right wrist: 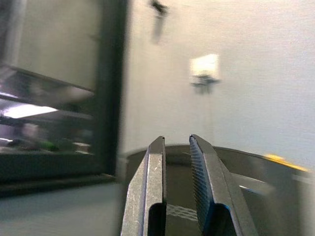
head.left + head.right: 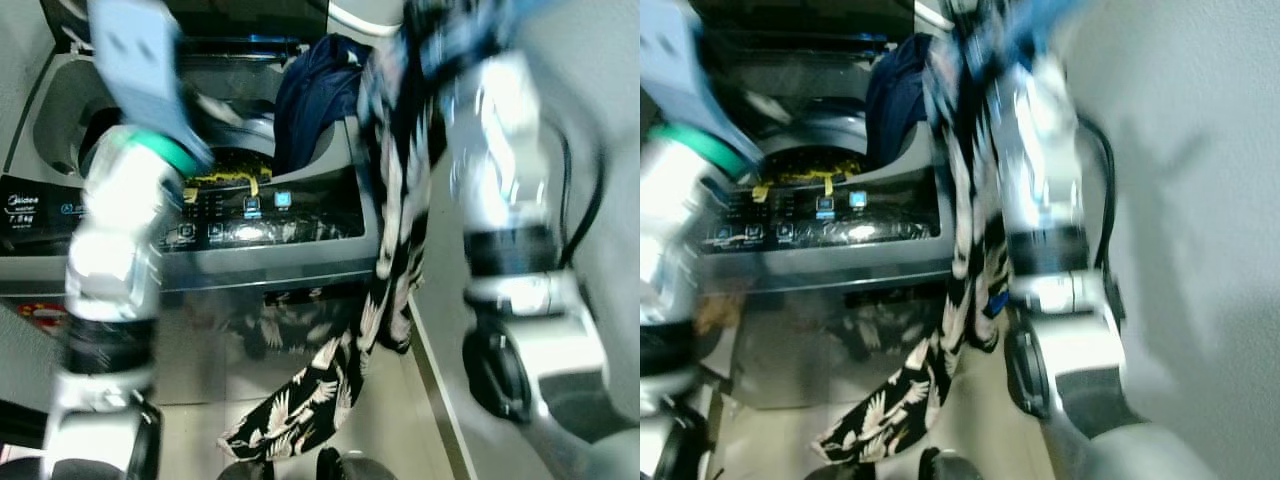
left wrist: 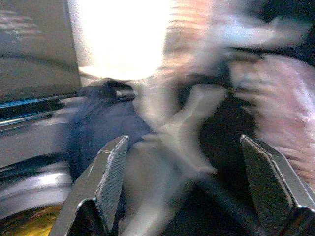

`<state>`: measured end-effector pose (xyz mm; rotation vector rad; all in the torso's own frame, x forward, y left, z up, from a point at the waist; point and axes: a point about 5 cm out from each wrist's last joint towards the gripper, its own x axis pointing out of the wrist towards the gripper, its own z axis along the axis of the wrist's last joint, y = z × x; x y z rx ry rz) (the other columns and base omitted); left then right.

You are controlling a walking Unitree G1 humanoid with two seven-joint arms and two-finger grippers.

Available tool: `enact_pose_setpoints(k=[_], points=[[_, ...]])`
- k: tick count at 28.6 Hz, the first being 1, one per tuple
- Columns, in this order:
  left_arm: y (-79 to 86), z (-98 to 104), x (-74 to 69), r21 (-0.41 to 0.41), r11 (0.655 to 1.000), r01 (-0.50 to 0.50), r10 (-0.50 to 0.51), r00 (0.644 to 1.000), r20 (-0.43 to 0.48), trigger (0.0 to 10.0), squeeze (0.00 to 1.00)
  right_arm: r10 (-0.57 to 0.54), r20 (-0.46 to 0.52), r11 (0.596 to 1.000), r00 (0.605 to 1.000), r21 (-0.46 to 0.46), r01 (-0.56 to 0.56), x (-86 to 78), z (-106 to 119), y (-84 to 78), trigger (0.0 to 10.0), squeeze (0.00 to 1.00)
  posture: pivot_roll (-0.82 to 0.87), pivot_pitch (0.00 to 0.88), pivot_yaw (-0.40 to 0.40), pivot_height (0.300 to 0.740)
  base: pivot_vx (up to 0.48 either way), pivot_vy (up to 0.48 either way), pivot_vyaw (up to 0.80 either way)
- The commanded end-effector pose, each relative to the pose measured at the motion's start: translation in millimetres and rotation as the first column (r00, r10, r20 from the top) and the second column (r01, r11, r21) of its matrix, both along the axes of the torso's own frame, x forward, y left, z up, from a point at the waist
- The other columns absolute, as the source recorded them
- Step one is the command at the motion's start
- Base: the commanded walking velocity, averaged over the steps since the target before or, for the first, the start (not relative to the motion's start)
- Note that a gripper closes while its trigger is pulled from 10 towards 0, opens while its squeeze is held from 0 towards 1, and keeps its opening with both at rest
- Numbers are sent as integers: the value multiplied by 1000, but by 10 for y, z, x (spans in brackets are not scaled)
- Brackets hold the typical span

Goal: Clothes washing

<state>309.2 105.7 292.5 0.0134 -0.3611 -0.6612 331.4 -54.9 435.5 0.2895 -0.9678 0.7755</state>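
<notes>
Grey washing machine (image 2: pixel 200 262), blurred patterned garment (image 2: pixel 385 260) over its corner.

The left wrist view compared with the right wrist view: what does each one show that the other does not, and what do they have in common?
In the left wrist view, the left gripper has its jaws wide apart, facing a dark blue garment and a black and white patterned garment. In the right wrist view, the right gripper has its jaws nearly closed with a narrow gap, nothing visible between them, before a pale wall and a grey curved rim. Both are blurred and look along two black fingers.
</notes>
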Motion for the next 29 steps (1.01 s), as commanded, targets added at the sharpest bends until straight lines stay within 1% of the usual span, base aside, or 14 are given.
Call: enact_pose_setpoints(k=[1, 3, 8, 9, 11, 12, 13, 14, 15, 16, 19, 20, 21, 29], points=[[-86, 9, -122, 21, 994, 108, -109, 994, 11, 10000, 0, 56, -11, 998, 998, 31, -56, -3, 47, -10, 10000, 0, 31, 114, -14, 740, 0, 0, 0], [-310, -91, -283, 79, 947, 311, -311, 950, -13, 10000, 0, 217, 27, 970, 976, 110, -218, -146, 280, 59, 10000, 0, 28, 109, -10, 740, 0, 0, 0], [-360, -123, -262, 101, 939, 328, -328, 945, -18, 10000, 0, 266, 47, 953, 963, 136, -270, -205, 363, 54, 10000, 0, 27, 108, -9, 740, 0, 0, 0], [-398, -151, -88, 123, 948, 293, -292, 956, -28, 10000, 0, 318, 72, 930, 945, 167, -326, -278, 466, -16, 10000, 0, 15, 103, -7, 740, 0, 0, 0], [-398, -151, -88, 123, 948, 293, -292, 956, -28, 10000, 0, 318, 72, 930, 945, 167, -326, -278, 466, -16, 10000, 0, 15, 103, -7, 740, 0, 0, 0], [-397, -135, 173, 138, 971, 196, -193, 981, -33, 10000, 0, 343, 104, 917, 933, 176, -357, -340, 559, -108, 10000, 0, 5, 98, -5, 740, 0, 0, 0], [-397, -135, 173, 138, 971, 196, -193, 981, -33, 10000, 0, 343, 104, 917, 933, 176, -357, -340, 559, -108, 10000, 0, 5, 98, -5, 740, 0, 0, 0], [-351, -72, 445, 138, 989, 48, -44, 998, -35, 10000, 0, 346, 133, 912, 929, 184, -366, -391, 624, -217, 10000, 0, -9, 93, 4, 740, 0, 0, 0], [-351, -72, 445, 138, 989, 48, -44, 998, -35, 10000, 0, 346, 133, 912, 929, 184, -366, -391, 624, -217, 10000, 0, -9, 93, 4, 740, 0, 0, 0], [-322, -24, 595, 138, 989, -45, 51, 998, -38, 10000, 0, 343, 150, 911, 927, 187, -368, -420, 659, -286, 10000, 0, -9, 93, 4, 740, 0, 0, 0], [-226, 48, 710, 148, 975, -166, 171, 985, -23, 10000, 0, 324, 157, 915, 933, 199, -352, -425, 659, -387, 10000, 0, -10, 94, 8, 740, 0, 0, 0], [-127, 108, 773, 140, 960, -243, 247, 969, -13, 8157, 0, 308, 160, 916, 938, 215, -338, -431, 648, -480, 10000, 0, -5, 96, 9, 740, 0, 0, 0], [78, 184, 843, 131, 923, -362, 365, 931, 2, 0, 0, 282, 155, 918, 947, 243, -313, -432, 611, -626, 10000, 0, -5, 98, 11, 740, 0, 0, 0], [296, 285, 858, 91, 896, -435, 434, 900, 34, 0, 0, 227, 83, 934, 970, 264, -241, -335, 430, -744, 10000, 0, 6, 98, 9, 740, 0, 0, 0]])
